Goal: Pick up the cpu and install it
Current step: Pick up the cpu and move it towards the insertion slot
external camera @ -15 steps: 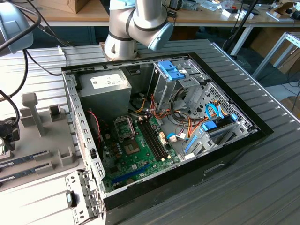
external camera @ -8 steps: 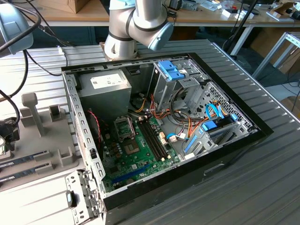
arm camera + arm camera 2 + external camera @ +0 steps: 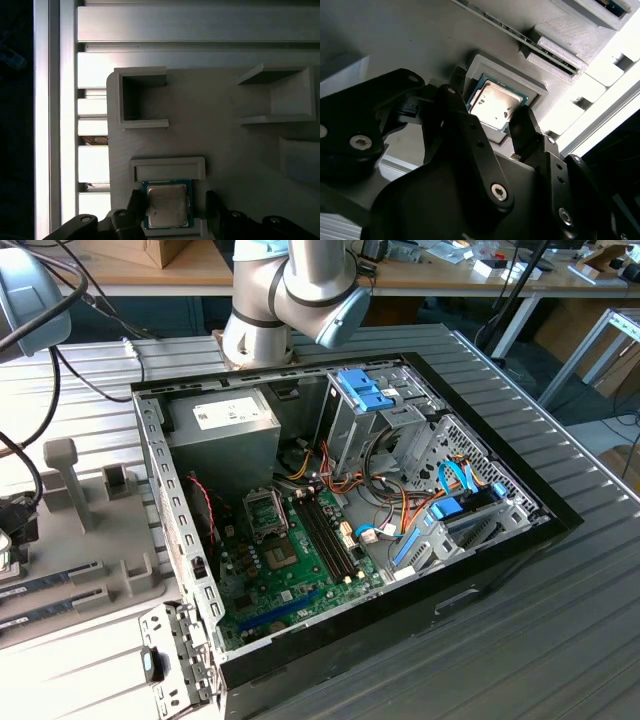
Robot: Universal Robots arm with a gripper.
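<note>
The cpu (image 3: pixel 167 211) is a small square chip with a silver top and green rim, lying flat in a recess of the grey fixture tray (image 3: pixel 225 150). In both wrist views my gripper (image 3: pixel 171 197) hangs just above it, open, with one black finger on each side of the chip. In the second wrist view the cpu (image 3: pixel 496 102) shows between the fingertips of the gripper (image 3: pixel 485 110). A small gap shows between the chip and at least one finger. In the exterior view the gripper's fingers are out of sight past the far left edge, over the tray (image 3: pixel 110 540).
An open computer case (image 3: pixel 350 520) lies in the middle of the table, with the green motherboard (image 3: pixel 290 570) and its square metal socket frame (image 3: pixel 268 512) inside. A grey power-supply box (image 3: pixel 225 425) sits at the case's back. Raised tray posts (image 3: pixel 62 475) stand near the gripper.
</note>
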